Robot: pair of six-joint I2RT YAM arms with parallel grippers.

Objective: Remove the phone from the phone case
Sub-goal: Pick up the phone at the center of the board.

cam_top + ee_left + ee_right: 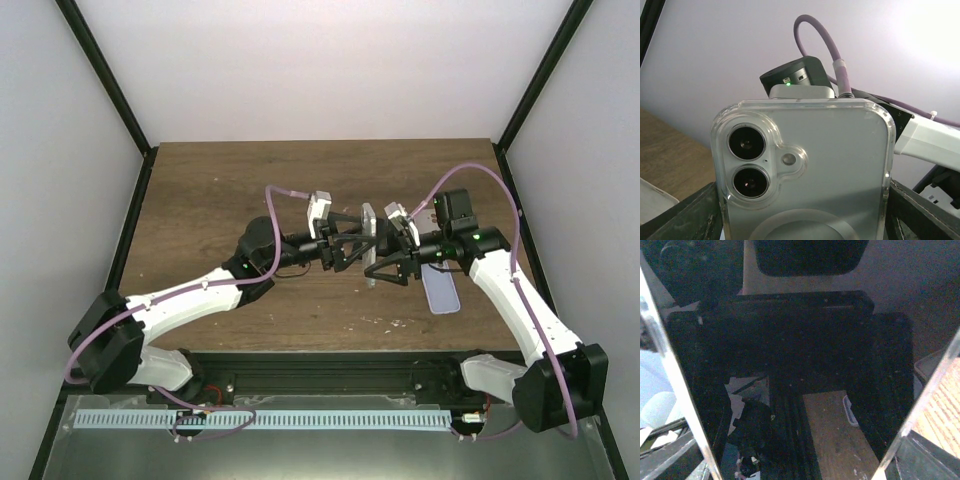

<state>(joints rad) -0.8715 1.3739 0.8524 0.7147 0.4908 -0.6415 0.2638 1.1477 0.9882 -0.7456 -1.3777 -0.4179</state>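
A pale blue phone in a clear case (368,238) stands on edge above the middle of the table, held between both arms. In the left wrist view its back (840,165) with two camera lenses fills the frame. My left gripper (350,247) (805,227) is shut on the cased phone, with its dark fingers (690,215) against both side edges. My right gripper (386,258) (800,462) grips it from the other side. There the dark glossy screen (790,340) fills the view between the phone's bright side edges, and the right gripper's fingertips (927,457) press on those edges.
A pale blue, case-like flat piece (440,291) lies on the wooden table (220,200) right of the grippers, near the right arm. White walls and black frame posts (105,80) surround the table. A black rail (330,365) runs along the near edge.
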